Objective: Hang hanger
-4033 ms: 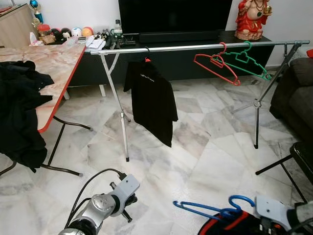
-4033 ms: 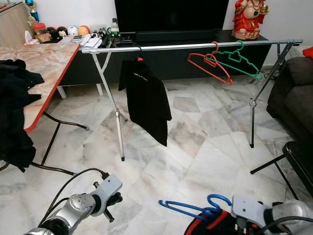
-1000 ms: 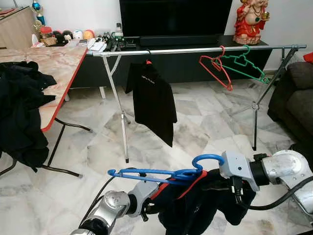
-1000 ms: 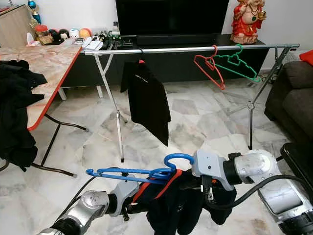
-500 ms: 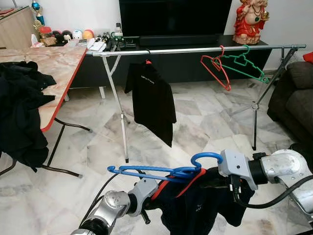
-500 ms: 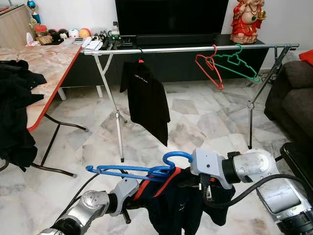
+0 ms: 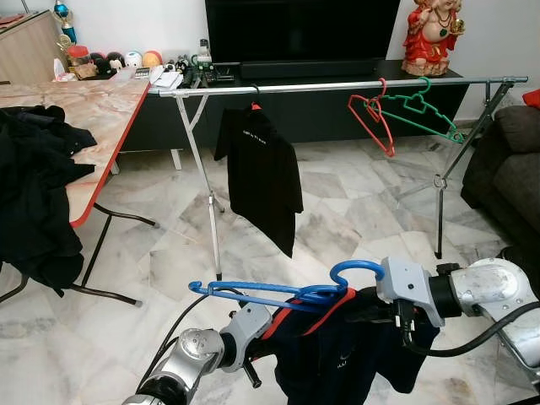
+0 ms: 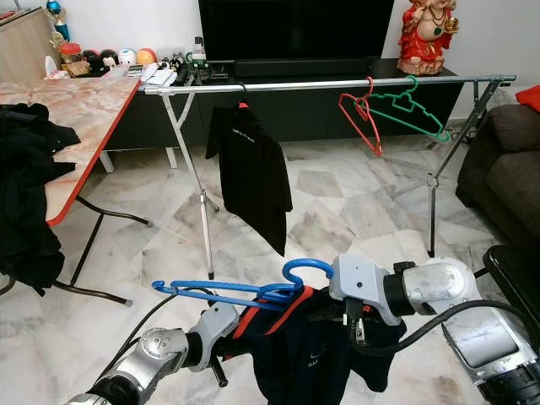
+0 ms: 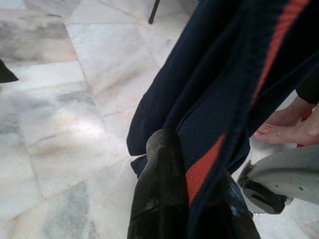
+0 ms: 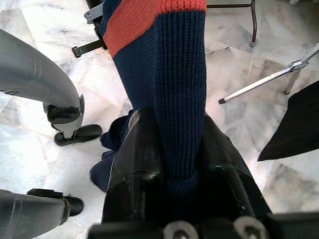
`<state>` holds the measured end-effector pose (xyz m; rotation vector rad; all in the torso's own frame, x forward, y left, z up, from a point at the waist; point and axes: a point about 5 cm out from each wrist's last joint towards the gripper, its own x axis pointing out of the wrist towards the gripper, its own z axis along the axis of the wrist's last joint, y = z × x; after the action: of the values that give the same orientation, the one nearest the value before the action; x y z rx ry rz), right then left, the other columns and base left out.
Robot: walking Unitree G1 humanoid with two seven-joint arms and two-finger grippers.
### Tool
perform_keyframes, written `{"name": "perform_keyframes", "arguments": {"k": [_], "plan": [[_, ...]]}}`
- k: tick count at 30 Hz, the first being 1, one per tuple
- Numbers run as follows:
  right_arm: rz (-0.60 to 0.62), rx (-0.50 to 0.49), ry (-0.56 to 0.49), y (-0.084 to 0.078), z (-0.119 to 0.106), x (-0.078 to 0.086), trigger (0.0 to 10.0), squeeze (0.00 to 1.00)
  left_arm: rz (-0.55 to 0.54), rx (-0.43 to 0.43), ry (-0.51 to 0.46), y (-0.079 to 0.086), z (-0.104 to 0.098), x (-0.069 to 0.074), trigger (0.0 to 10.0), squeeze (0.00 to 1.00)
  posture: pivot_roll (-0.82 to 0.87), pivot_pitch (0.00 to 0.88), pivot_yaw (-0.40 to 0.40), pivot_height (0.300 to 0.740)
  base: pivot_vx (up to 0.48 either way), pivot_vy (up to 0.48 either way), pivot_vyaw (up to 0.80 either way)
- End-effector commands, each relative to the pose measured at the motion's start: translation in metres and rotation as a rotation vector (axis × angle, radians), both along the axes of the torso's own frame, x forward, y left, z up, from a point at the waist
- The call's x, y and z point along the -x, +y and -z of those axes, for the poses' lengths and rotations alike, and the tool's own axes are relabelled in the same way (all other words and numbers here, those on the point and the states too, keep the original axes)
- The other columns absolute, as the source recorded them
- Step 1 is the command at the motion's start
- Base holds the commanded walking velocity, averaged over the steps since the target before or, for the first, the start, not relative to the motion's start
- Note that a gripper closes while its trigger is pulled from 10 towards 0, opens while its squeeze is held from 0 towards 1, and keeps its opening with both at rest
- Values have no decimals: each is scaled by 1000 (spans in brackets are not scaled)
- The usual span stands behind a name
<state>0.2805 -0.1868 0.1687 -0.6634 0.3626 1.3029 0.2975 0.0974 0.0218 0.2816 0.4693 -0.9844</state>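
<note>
Blue hanger (image 7: 278, 292) with a navy garment (image 7: 337, 363) is carried low, well short of the clothes rail (image 7: 337, 84).

Garment is pinched by the left gripper (image 9: 192, 199) and right gripper (image 10: 179, 149), apparently closed; lifting and hooking likely remain.

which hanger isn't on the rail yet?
The blue hanger, carrying a navy garment held between both tools low in front. The red hanger and green hanger hang empty on the rail.

Bright, even room light; the marble floor (image 7: 354, 211) shines softly. Head views are sharp; close black fingers (image 9: 159, 199) look blurry.
</note>
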Motion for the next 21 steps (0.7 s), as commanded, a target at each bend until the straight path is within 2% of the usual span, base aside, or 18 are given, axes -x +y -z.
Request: {"name": "perform_keyframes", "arguments": {"k": [1,2,6,8,10,17,20,21], "plan": [[0,4,9,-6,-3,4,0,0,-15,6,-7,3,1,1,0,0,-103,68,-21,740,0,0,0],[-25,22,38,-9,1,10,0,0,-20,4,-10,4,1,1,0,0,-102,68,-22,740,0,0,0],[1,31,68,-18,8,14,0,0,-28,3,-11,4,1,1,0,0,-102,69,-23,740,0,0,0],[0,60,153,-30,17,25,0,0,-28,3,-9,4,1,1,0,0,-105,71,-22,740,0,0,0],[-1,61,168,-32,19,27,0,0,-27,3,-8,4,2,1,0,0,-106,71,-22,740,0,0,0],[-42,-4,261,-41,29,45,0,0,-28,0,-3,5,3,2,0,0,-104,74,-19,740,0,0,0],[-51,26,294,-46,34,50,0,0,-28,-2,-2,5,3,2,0,0,-101,76,-18,740,0,0,0],[-37,73,301,-51,38,51,0,0,-27,-4,-2,6,3,2,0,0,-101,76,-17,740,0,0,0]]}}
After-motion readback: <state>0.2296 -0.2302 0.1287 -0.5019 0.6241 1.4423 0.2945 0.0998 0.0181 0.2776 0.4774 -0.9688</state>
